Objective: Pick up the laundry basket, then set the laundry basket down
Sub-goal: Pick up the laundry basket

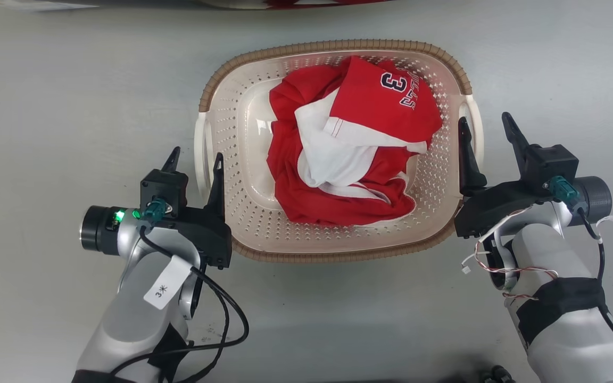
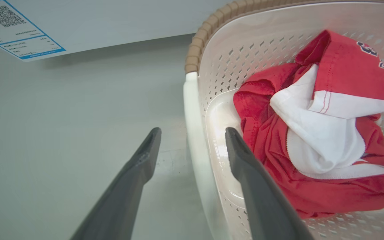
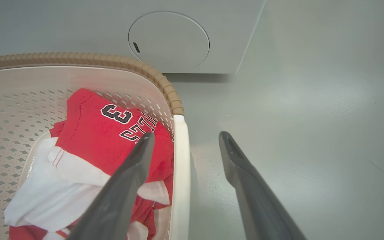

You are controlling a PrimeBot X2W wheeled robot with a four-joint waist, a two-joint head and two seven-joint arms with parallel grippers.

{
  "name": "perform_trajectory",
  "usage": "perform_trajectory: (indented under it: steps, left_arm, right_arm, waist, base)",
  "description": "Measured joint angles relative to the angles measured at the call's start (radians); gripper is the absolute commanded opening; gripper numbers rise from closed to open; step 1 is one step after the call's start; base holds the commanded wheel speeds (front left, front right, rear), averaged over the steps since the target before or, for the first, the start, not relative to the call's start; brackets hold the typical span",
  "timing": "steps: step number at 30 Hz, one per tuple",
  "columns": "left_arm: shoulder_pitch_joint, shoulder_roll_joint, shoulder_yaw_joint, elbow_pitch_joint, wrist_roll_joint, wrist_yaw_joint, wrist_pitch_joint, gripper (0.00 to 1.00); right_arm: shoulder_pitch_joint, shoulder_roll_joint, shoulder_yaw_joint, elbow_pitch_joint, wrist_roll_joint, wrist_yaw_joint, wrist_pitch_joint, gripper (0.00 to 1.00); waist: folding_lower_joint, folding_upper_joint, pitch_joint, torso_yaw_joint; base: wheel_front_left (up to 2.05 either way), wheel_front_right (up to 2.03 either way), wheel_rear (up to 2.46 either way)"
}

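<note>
The left tool (image 1: 196, 155) stands open astride the left handle (image 1: 198, 149) of the basket (image 1: 338, 45), with one finger outside over the floor (image 1: 46, 133) and the other inside the wall. In the left wrist view the white loop runs up between the two fingers with a gap on either side, so nothing is gripped yet. The basket sits on the floor in front of the washer (image 3: 195, 36), squarely between the two arms, with a red and white jersey (image 1: 354, 143) bunched in its middle. The right tool (image 1: 485, 118) is likewise open and straddles the right handle (image 1: 478, 125); in the right wrist view its inner finger crosses in front of the edge of the jersey. The step in hand looks like the grasp before the lift. To do it well, I judge both tools should close on the loops at matching points along their length, so the load hangs level. They should also close together, since one closing first could shove the light basket sideways. The right inner finger ought to stay clear of the cloth, or it may pinch jersey against plastic and weaken the hold. The loops look thin and smooth and may slip or flex, so a firm squeeze and a slow, even rise with both arms would suit.
</note>
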Motion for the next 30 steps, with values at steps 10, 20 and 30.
perform_trajectory:
  steps: [10, 20, 30]
  left_arm:
    - [-0.036, -0.001, -0.051, 0.075, -0.067, 0.001, 0.000, 1.00]
    - [-0.068, 0.000, -0.077, 0.126, -0.132, 0.018, -0.004, 1.00]
    - [-0.084, -0.001, -0.126, 0.147, -0.210, 0.028, -0.008, 1.00]
  right_arm:
    - [-0.025, 0.006, 0.015, 0.081, 0.010, 0.000, 0.000, 1.00]
    - [-0.064, 0.009, 0.030, 0.165, 0.040, 0.004, 0.000, 1.00]
    - [-0.105, 0.010, 0.067, 0.226, 0.066, 0.004, 0.000, 1.00]
  waist:
    - [0.0000, -0.0001, 0.025, -0.011]
    - [0.0000, -0.0001, 0.032, -0.010]
    - [0.0000, -0.0001, 0.040, -0.003]
  base:
    - [0.00, 0.00, 0.00]
    - [0.00, 0.00, 0.00]
    - [0.00, 0.00, 0.00]
